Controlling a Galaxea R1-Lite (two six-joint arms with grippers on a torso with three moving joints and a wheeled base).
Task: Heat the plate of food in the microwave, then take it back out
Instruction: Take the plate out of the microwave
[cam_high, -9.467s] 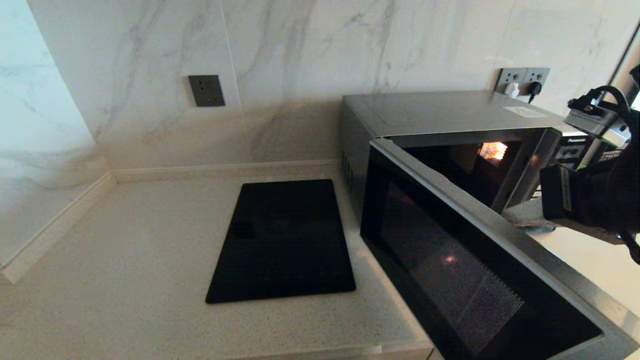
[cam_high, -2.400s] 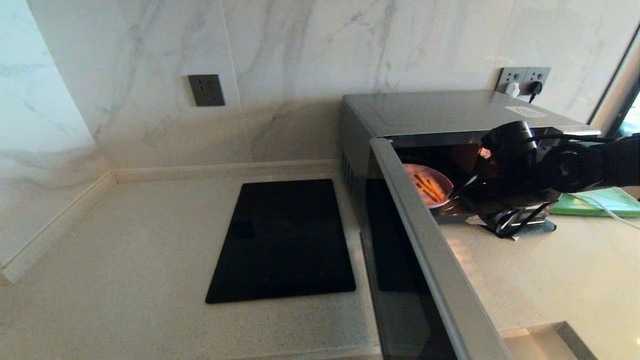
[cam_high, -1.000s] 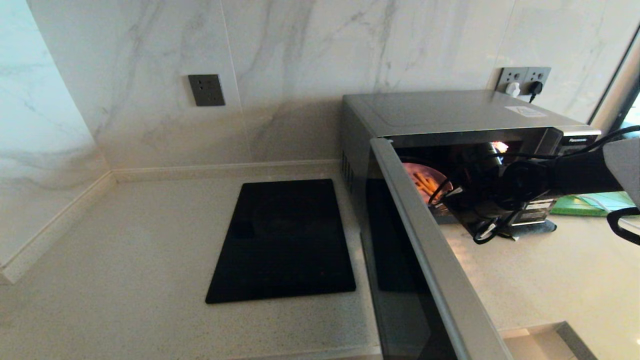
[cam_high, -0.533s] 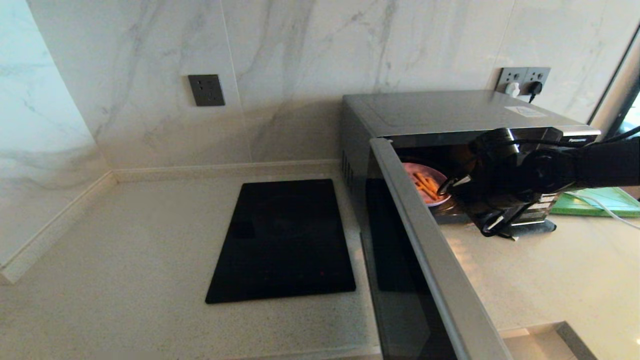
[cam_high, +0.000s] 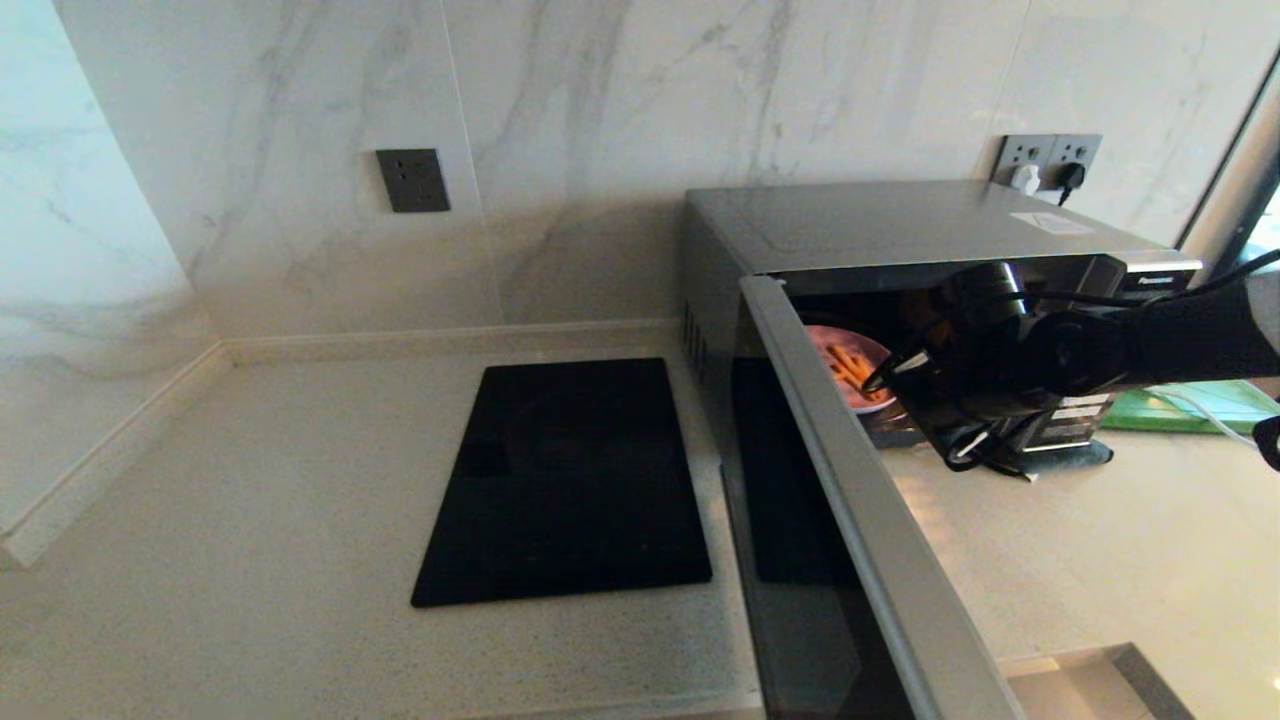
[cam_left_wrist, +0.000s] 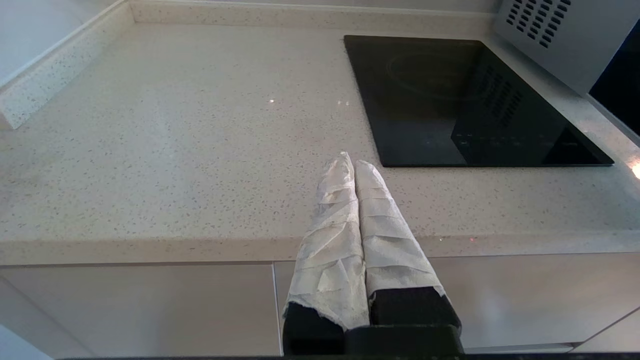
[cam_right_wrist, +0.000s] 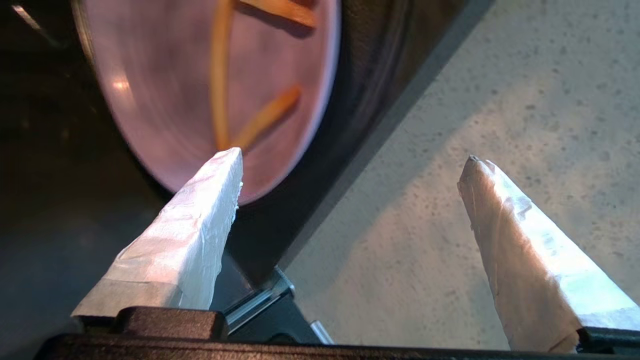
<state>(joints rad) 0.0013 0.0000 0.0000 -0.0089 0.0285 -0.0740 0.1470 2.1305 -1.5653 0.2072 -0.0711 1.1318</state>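
Note:
The silver-grey microwave (cam_high: 880, 225) stands at the right on the counter, its dark glass door (cam_high: 840, 520) swung wide open toward me. Inside it sits the lavender plate of food (cam_high: 850, 365) with orange fry-like sticks, seen close in the right wrist view as the plate (cam_right_wrist: 190, 90). My right gripper (cam_right_wrist: 350, 165) is open at the oven's mouth, one tape-wrapped finger (cam_right_wrist: 200, 225) just past the plate's rim, nothing between the fingers. My left gripper (cam_left_wrist: 350, 162) is shut and empty, parked low before the counter's front edge, out of the head view.
A flat black glass cooktop (cam_high: 570, 480) lies on the speckled counter left of the microwave. A green board (cam_high: 1200, 405) lies behind my right arm at the far right. A marble wall with sockets (cam_high: 1045, 160) runs along the back.
The door has swung from part open to wide open, and my right arm has come to the oven's mouth. In the last second the gripper shifted slightly at the plate's rim.

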